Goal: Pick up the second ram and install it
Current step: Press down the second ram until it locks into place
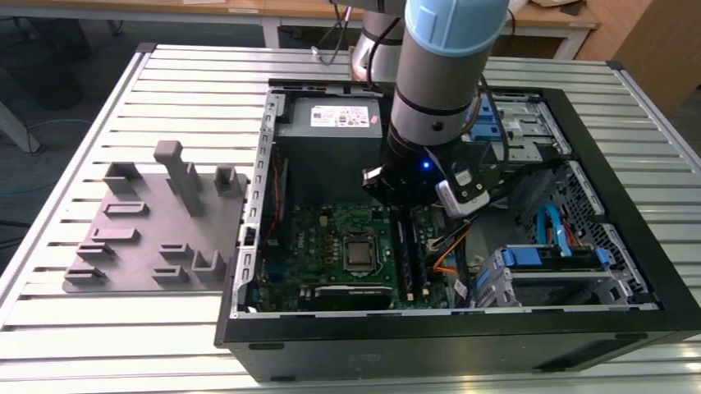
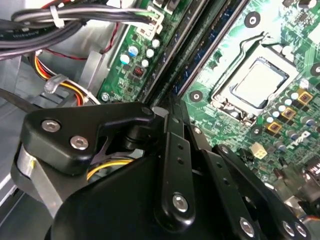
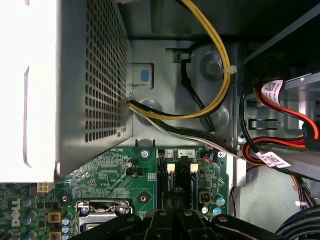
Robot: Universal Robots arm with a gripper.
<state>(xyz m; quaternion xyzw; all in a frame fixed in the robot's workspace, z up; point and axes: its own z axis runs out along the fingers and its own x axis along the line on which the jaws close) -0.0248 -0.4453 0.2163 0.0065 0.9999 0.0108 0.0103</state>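
In the exterior view my gripper (image 1: 411, 209) reaches down inside the open computer case (image 1: 246, 246), over the far end of the memory slots beside the CPU socket (image 1: 359, 253). The second ram (image 1: 405, 246) is a thin dark strip standing on edge along those slots, with another dark stick (image 1: 421, 261) right beside it. In the second wrist view the black fingers (image 2: 172, 130) meet narrowly at the slot end, so the gripper (image 2: 167, 102) looks shut on nothing. In the first wrist view the gripper (image 3: 175, 214) sits just before the slot latches (image 3: 171, 168).
A grey fixture tray (image 1: 153, 222) with upright blocks lies on the slatted table at the exterior view's left. The power supply (image 3: 65, 85) stands close by. Yellow, black and red cables (image 3: 215, 95) and drive cages (image 1: 547, 254) crowd the case's other side.
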